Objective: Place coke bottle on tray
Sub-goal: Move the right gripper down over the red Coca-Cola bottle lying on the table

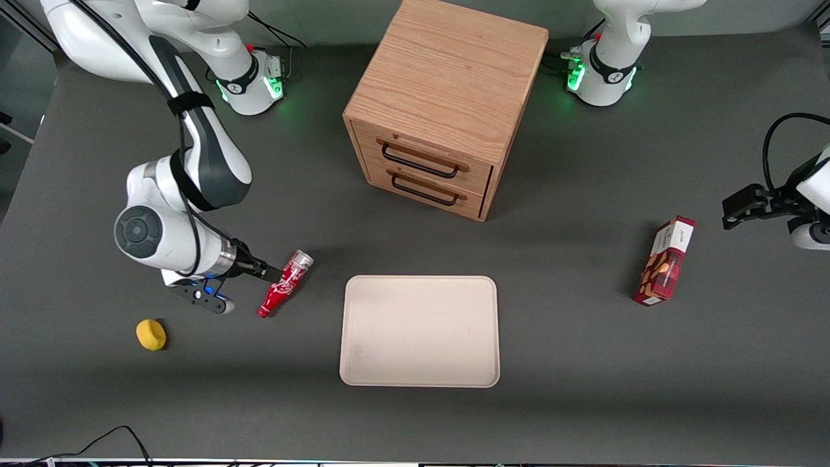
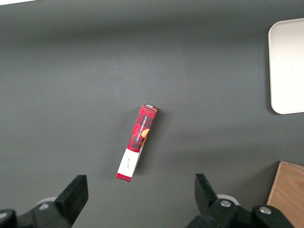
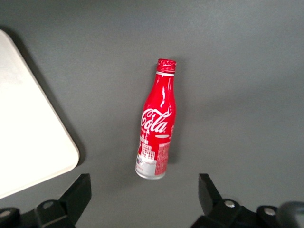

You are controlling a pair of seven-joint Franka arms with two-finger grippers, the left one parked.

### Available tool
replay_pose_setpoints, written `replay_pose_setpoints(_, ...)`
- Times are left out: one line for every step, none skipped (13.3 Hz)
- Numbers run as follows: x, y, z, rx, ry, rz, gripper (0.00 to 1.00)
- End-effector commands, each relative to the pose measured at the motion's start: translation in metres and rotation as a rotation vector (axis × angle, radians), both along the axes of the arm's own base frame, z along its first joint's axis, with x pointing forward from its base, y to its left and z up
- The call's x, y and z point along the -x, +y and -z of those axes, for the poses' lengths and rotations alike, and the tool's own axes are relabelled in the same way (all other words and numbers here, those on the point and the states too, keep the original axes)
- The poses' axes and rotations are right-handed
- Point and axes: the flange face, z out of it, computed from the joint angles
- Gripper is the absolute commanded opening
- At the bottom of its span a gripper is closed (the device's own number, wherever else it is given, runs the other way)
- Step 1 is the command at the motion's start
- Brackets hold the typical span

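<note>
While spread, end effector above coke bottle

Probably a robotics lab: two arm bases bolted to a grey table with trailing cables.

Dark grey table carries tray, coke bottle, drawer cabinet, snack box, yellow ball.

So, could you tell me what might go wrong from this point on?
The coke bottle lies on its side on the table, so it could roll away if a finger of the open gripper above it nudges it. Gripped off-centre, the smooth body may slip or swing. Laid down on the tray, it could roll over the low rim.
</note>
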Motion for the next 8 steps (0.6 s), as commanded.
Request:
replay_pose_setpoints(0.011,0.002,0.023,0.013,-0.018,0.019,1.00)
replay_pose_setpoints(0.014,0.002,0.032,0.013,-0.025,0.032,1.00)
replay_pose_setpoints(0.013,0.002,0.041,0.015,-0.036,0.049,1.00)
replay_pose_setpoints(0.012,0.001,0.052,0.036,-0.037,0.068,1.00)
replay_pose_setpoints(0.012,0.005,0.062,0.062,-0.040,0.092,1.00)
replay_pose_setpoints(0.014,0.015,0.072,0.078,-0.049,0.105,1.00)
replay_pose_setpoints(0.013,0.016,0.083,0.089,-0.055,0.136,1.00)
replay_pose_setpoints(0.013,0.018,0.090,0.090,-0.061,0.145,1.00)
